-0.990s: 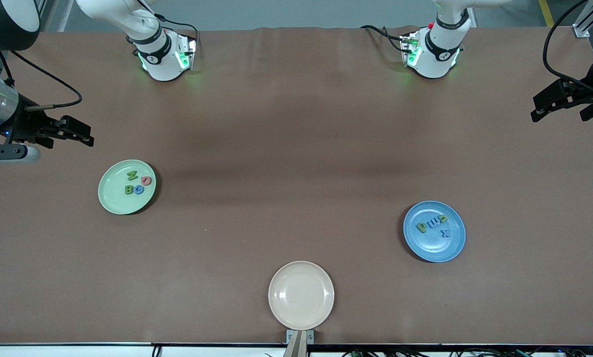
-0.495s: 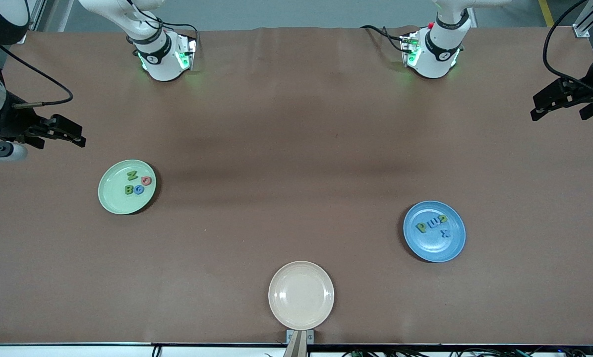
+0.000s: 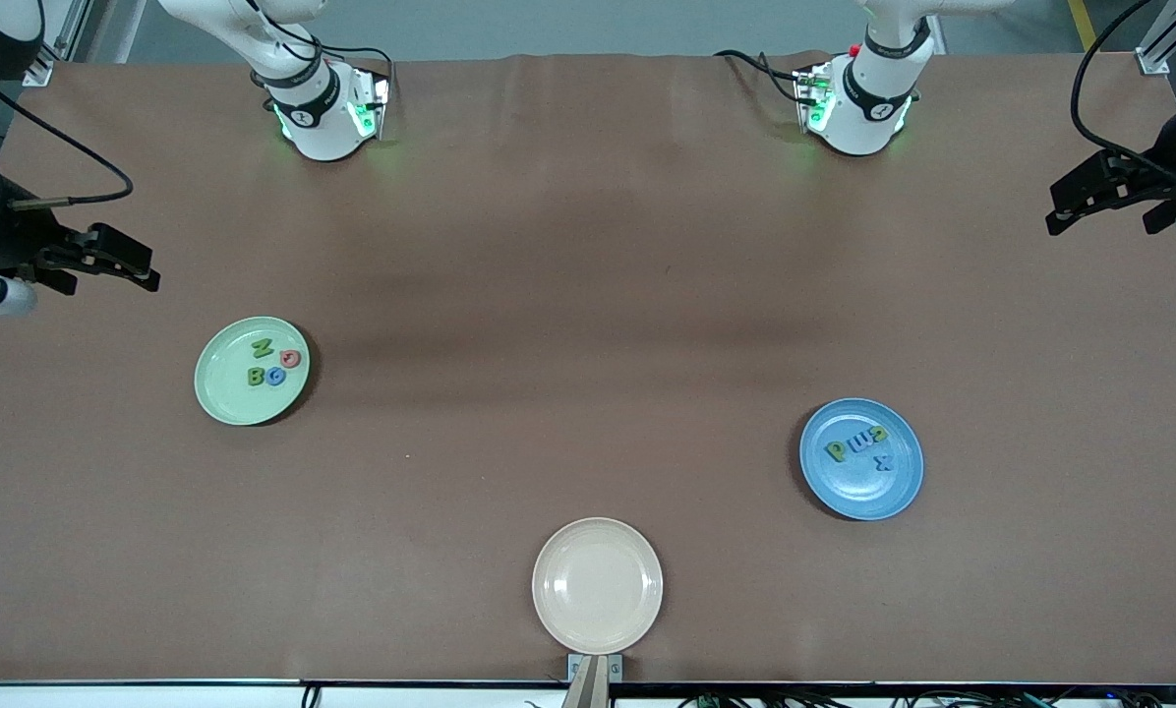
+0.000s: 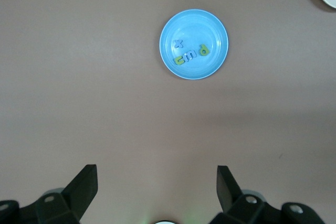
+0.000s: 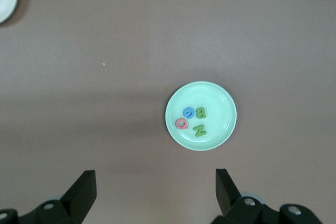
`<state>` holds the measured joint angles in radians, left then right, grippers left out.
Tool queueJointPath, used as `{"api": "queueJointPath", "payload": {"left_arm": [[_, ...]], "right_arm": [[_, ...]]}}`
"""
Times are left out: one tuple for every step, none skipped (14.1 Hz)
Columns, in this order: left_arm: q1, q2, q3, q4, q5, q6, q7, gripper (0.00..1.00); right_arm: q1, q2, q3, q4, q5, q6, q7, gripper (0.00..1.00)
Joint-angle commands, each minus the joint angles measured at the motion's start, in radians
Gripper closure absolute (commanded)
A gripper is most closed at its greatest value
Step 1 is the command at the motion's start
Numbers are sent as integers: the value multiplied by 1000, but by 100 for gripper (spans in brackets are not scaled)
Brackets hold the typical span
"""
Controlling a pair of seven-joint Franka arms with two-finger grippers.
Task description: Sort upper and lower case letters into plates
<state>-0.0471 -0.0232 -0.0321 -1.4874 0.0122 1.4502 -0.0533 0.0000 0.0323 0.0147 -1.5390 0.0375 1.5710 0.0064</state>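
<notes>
Brown cloth covers the long table (image 3: 588, 295), my two white bases standing along its back edge under green status lights. Since a second ago my right gripper (image 3: 121, 264) has drawn back toward the right arm's end of the table, fingers spread wide and holding nothing, while my left gripper (image 3: 1089, 197), equally wide and bare, has barely shifted at the left arm's end. Nothing on the cloth has moved. Near my right arm's end, the mint green plate (image 3: 219, 388) carries the green Z (image 3: 263, 348), green B (image 3: 256, 376), blue G (image 3: 274, 376) and red round letter (image 3: 291, 359). Toward my left arm's end, the blue plate (image 3: 858, 492) holds the green p (image 3: 835, 449), green e (image 3: 875, 434), blue m (image 3: 856, 446) and blue x (image 3: 883, 462). At the front edge sits a cream plate (image 3: 598, 586).
</notes>
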Motion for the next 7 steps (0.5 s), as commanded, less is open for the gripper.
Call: {"api": "queueJointPath", "payload": {"left_arm": [[3, -53, -11, -88, -8, 39, 3, 0], [1, -76, -12, -126, -9, 71, 3, 0], [1, -92, -22, -155, -9, 91, 3, 0], [7, -99, -32, -166, -9, 96, 1, 0], [9, -98, -32, -162, -9, 95, 3, 0], [10, -96, -31, -154, -3, 93, 13, 0], [10, -92, -29, -140, 2, 90, 12, 0]], "right_arm": [[-28, -3, 22, 48, -19, -12, 7, 0], [-35, -3, 24, 60, -18, -19, 9, 0], [-38, -3, 24, 62, -18, -19, 3, 0], [-40, -3, 24, 68, -16, -19, 7, 0], [-52, 0, 25, 69, -12, -16, 4, 0], [-55, 1, 27, 69, -15, -11, 1, 0], [-55, 3, 27, 69, -18, -9, 0, 0]]}}
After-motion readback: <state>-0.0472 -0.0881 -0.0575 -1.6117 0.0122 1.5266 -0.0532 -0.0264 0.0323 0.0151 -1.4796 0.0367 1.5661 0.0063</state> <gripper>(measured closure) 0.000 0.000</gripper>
